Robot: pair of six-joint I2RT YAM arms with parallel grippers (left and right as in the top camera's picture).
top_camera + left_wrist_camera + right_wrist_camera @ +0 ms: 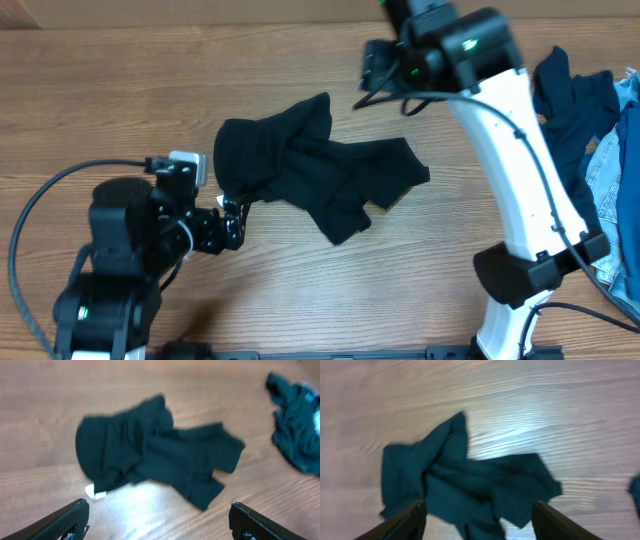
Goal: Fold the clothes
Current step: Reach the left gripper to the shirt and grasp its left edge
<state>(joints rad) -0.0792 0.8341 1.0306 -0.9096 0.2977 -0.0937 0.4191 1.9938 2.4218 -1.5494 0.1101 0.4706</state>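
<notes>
Wooden table (120,100) bears a crumpled dark T-shirt (310,165).

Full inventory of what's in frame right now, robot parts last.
T-shirt: one, near-black, crumpled mid-table
tag: one, white, at the T-shirt's edge
dark blue garment: one, rumpled, table's right edge
denim: one piece, pale blue, beside the dark blue garment
table: one, brown wood
left arm: one, black, lower left
right arm: one, white with black joints, right side
left fingers: two, black, apart, empty
right fingers: two, black, apart, empty
</notes>
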